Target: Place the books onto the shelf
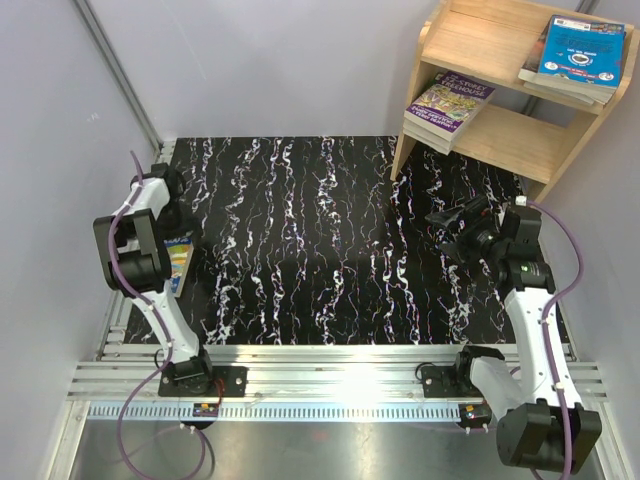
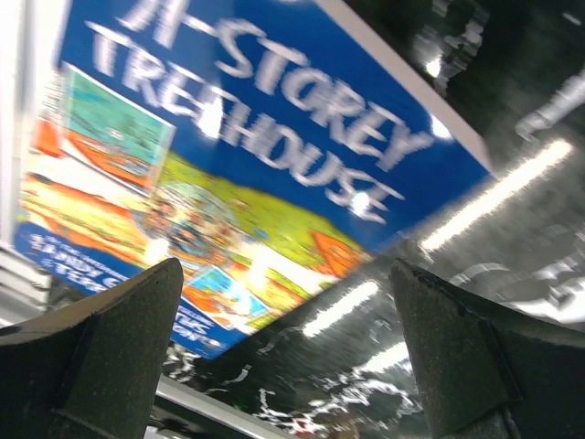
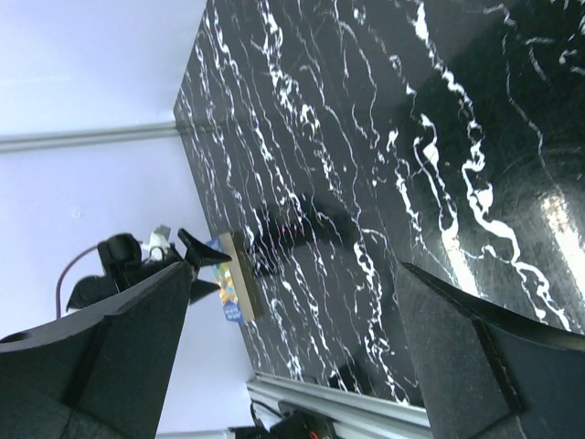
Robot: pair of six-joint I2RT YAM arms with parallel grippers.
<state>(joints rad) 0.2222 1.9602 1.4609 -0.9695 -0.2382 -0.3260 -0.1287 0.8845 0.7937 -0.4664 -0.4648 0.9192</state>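
Black white-veined marble worktop [image 1: 300,250] is stretching out under both of your arms. Your left claw [image 2: 288,270] is hanging released, gripping nothing, over the blue paperback [image 2: 256,155] titled "Storey Treehouse", which is lying flat at the worktop's left edge. Your right claw [image 3: 292,270] is hovering wide open and empty near the light wooden two-tier shelf [image 1: 530,140]. Farther back, a purple paperback [image 1: 450,103] is resting on its lower tier and a blue-covered book [image 1: 580,50] on the upper.
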